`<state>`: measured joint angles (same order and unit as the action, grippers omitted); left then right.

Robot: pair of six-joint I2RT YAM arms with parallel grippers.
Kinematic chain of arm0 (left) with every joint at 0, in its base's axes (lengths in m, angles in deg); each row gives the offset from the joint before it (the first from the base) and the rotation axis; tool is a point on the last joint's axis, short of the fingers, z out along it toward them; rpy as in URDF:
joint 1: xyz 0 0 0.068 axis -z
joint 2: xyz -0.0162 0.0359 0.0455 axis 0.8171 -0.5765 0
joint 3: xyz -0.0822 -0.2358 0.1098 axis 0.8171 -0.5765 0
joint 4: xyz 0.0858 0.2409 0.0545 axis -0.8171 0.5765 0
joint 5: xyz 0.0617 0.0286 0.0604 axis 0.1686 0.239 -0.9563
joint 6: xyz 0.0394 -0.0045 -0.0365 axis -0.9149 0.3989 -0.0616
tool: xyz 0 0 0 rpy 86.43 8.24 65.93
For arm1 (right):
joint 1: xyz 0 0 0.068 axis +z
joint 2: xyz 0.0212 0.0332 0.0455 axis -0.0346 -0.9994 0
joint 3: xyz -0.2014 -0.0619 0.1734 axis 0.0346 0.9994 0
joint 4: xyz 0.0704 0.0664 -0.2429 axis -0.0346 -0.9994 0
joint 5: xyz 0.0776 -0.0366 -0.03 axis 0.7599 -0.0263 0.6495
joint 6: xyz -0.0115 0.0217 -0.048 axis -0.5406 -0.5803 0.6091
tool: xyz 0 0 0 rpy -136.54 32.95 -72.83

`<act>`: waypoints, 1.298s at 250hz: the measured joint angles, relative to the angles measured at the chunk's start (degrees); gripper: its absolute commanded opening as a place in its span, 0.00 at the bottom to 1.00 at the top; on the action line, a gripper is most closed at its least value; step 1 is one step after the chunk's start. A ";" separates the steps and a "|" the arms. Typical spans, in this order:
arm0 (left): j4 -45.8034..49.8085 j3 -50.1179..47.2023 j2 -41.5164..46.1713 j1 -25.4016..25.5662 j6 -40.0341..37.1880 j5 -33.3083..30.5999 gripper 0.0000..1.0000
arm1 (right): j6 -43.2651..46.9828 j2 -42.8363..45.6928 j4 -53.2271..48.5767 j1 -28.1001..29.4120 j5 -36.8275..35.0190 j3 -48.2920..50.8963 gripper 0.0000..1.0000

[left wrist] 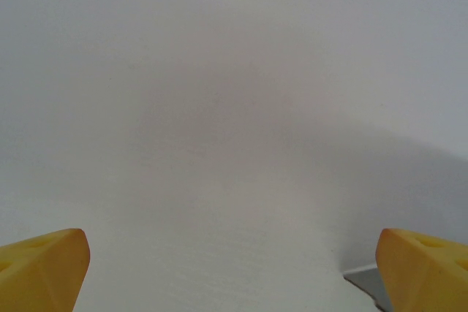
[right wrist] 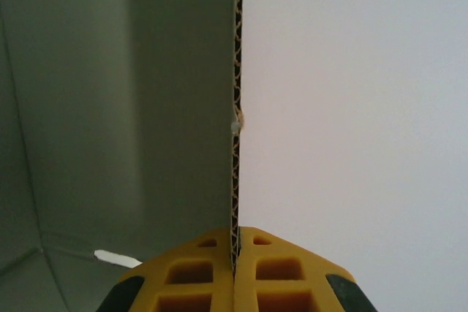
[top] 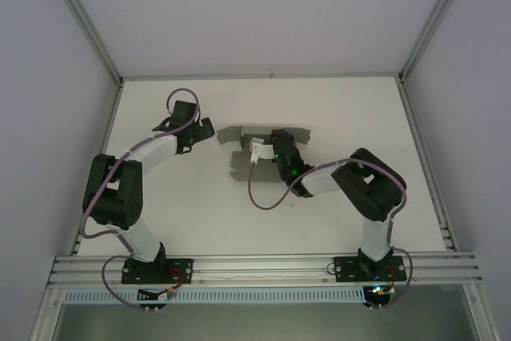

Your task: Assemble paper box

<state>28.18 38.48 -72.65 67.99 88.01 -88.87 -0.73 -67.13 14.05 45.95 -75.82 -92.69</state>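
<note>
A white table (top: 215,213) is enclosed by pale grey walls (top: 263,13). Aluminium rails (top: 263,265) are laid along its near edge, and slanting struts (top: 82,15) are fixed at the back corners.

paper box (top: 238,164): matte grey, corrugated tan edge | fingers (right wrist: 191,277): yellow | table (top: 335,109): white
</note>
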 measured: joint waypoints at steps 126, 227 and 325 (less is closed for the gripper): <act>-6.29 1.18 -4.42 0.00 -3.37 12.04 0.73 | -1.53 0.15 0.20 0.00 0.11 0.00 0.00; -12.92 -2.84 -3.06 5.20 -4.31 30.97 0.46 | -2.84 0.28 -1.14 0.00 0.22 -0.24 0.00; -11.47 -5.81 3.39 6.64 -3.26 24.22 0.66 | -8.37 1.92 -7.82 -0.98 0.81 -2.03 0.00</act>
<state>16.71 32.67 -69.26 74.63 84.75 -64.65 -9.10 -65.21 6.23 44.96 -75.01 -94.72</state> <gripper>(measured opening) 0.617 0.046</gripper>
